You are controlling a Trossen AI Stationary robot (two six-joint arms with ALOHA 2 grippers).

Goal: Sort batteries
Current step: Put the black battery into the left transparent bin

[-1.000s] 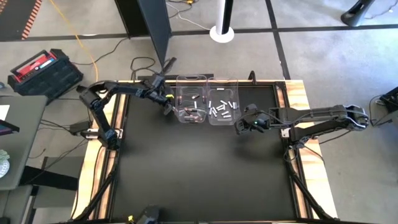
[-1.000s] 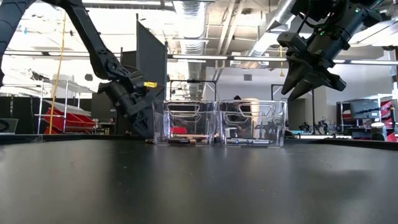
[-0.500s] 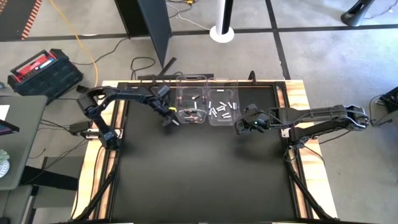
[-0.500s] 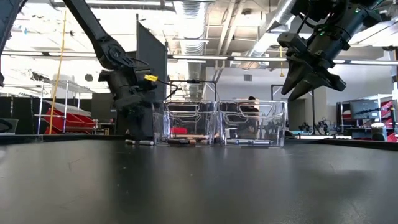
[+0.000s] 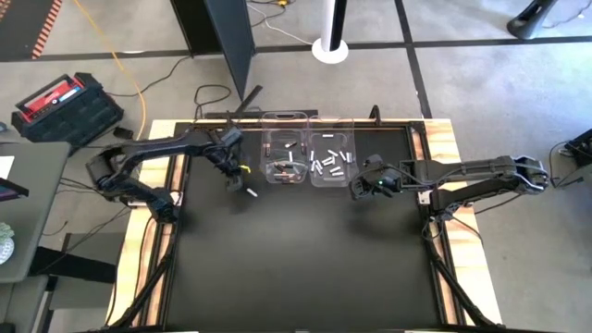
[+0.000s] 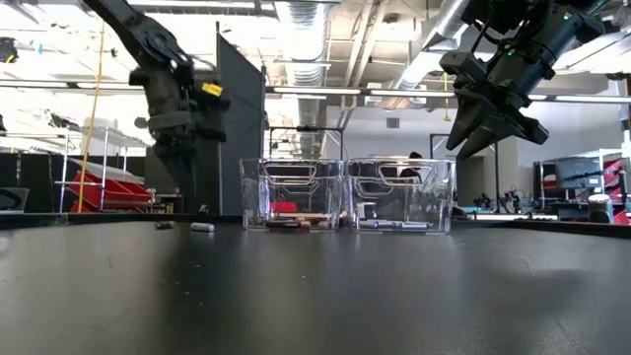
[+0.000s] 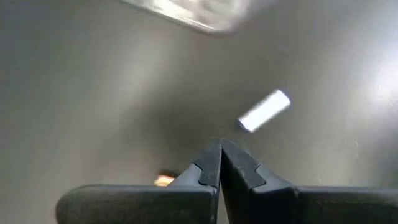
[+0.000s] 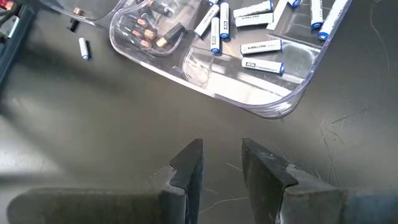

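Observation:
Two clear bins stand side by side at the far middle. The left bin (image 5: 285, 159) holds dark, copper-ended batteries (image 8: 147, 28). The right bin (image 5: 331, 157) holds white batteries (image 8: 261, 46). One white battery (image 5: 251, 192) lies loose on the black mat, left of the bins and nearer than them; it also shows in the left wrist view (image 7: 264, 111) and in the low view (image 6: 202, 227). My left gripper (image 5: 234, 178) hangs shut and empty above the mat just left of it (image 7: 219, 146). My right gripper (image 8: 221, 155) is open and empty, raised to the right of the bins (image 5: 355, 191).
A small dark piece (image 6: 164, 225) lies on the mat left of the loose white battery. Its end is copper-coloured. The black mat (image 5: 305, 259) stretches bare toward the near edge. A wooden frame (image 5: 444, 157) borders the table.
My left gripper, still shut, has drawn away from the left bin's side toward the table's left and near edges, has risen and has tipped more steeply downward. The white battery, earlier right at the gripper, now lies uncovered on the mat.

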